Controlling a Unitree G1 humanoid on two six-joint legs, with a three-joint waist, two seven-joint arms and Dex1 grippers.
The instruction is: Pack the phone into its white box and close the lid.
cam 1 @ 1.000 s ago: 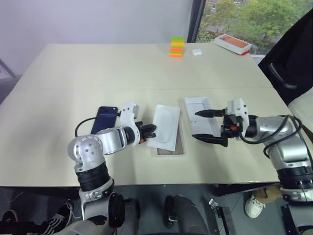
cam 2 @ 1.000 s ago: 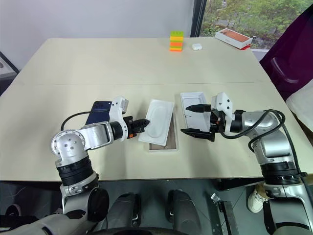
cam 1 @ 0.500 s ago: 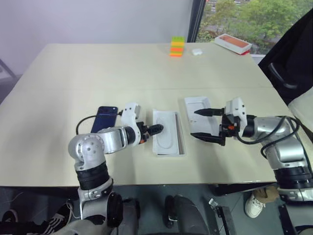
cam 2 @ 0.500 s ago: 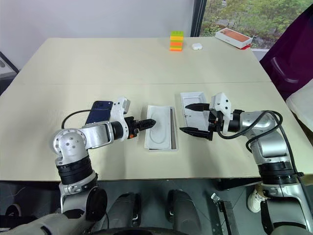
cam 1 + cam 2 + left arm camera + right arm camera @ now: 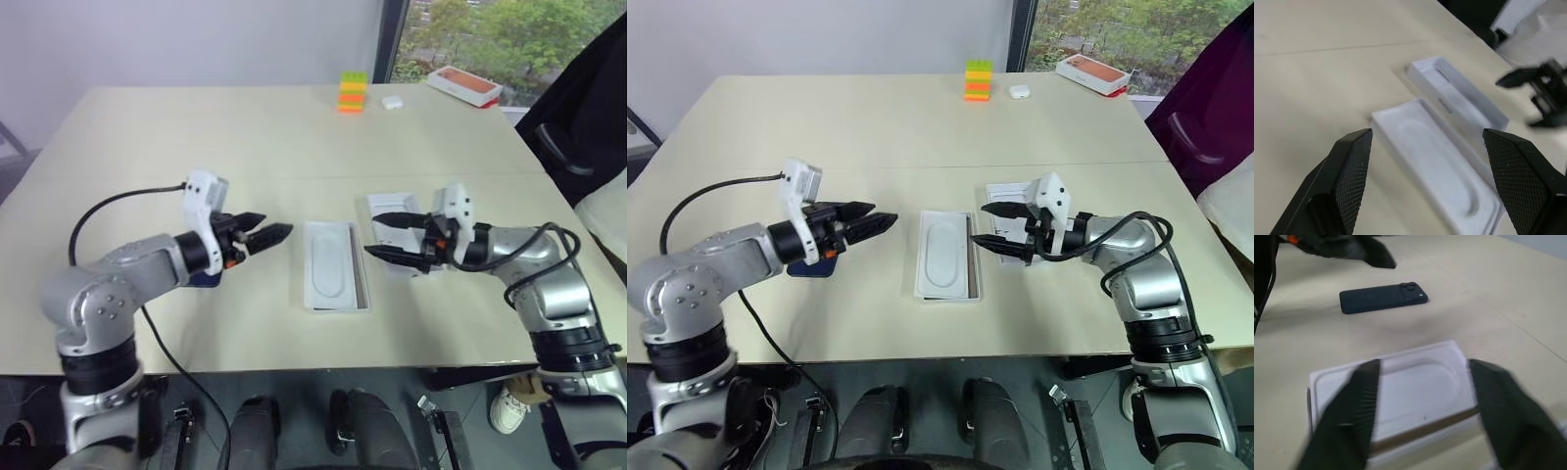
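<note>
The dark navy phone lies flat on the table, partly hidden under my left forearm. My left gripper hovers open above the table, left of the white box. A white insert with an oval recess lies flat in that box and covers most of its floor. The lid rests white inside up to the right of the box, behind my right gripper. That gripper is open with nothing between its fingers, and it hangs just right of the box's far end.
At the table's far edge stand a stack of coloured blocks, a small white object and an orange-topped box. A black cable loops from my left wrist. A dark chair stands at the right.
My left gripper let go of the tilted insert, which now lies flat in the box, then opened and drew back left and up. The right gripper moved left toward the box and its fingers narrowed.
</note>
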